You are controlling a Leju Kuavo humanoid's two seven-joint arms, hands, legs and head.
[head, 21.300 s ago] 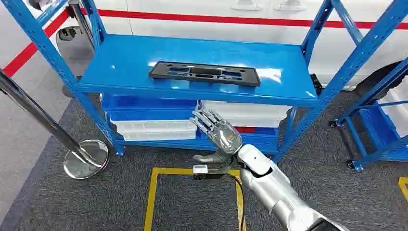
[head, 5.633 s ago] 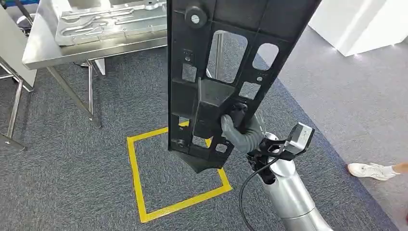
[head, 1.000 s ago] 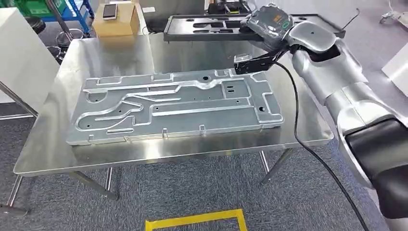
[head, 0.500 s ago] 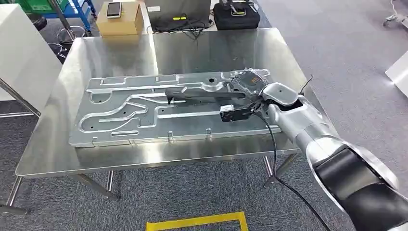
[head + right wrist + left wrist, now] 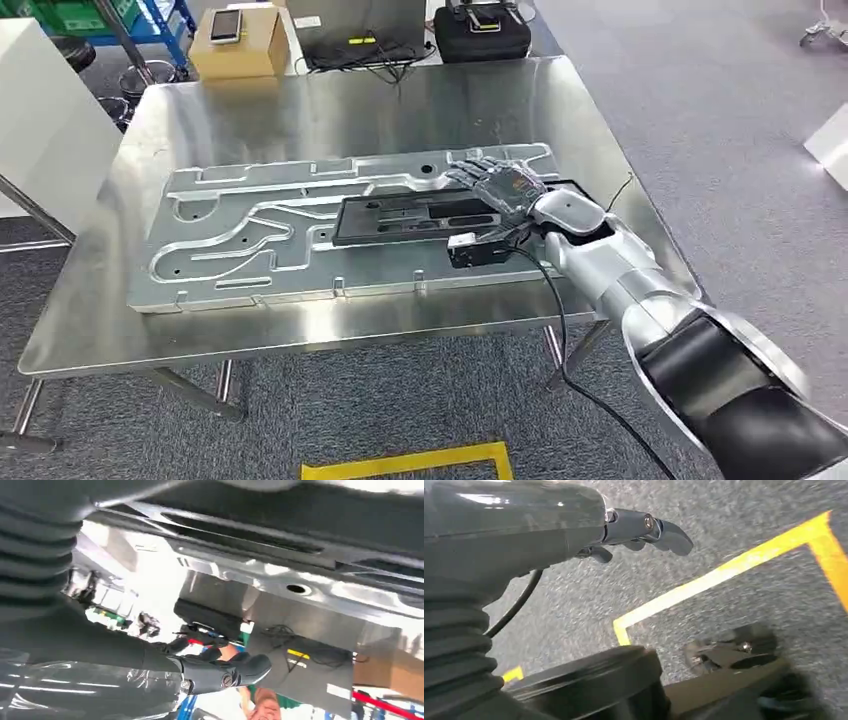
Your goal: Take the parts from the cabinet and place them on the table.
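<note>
Reaching across the table (image 5: pixel 300 110) from the near right, the silver right arm (image 5: pixel 620 280) lies low and nearly level, wrist camera slung under it. The right hand (image 5: pixel 500 185) is spread flat, fingers apart and holding nothing, just over the right end of the black part (image 5: pixel 400 217). That part lies flat on the metal plate (image 5: pixel 240 240). The left hand (image 5: pixel 639 530) hangs over grey carpet, fingers loosely apart, empty.
</note>
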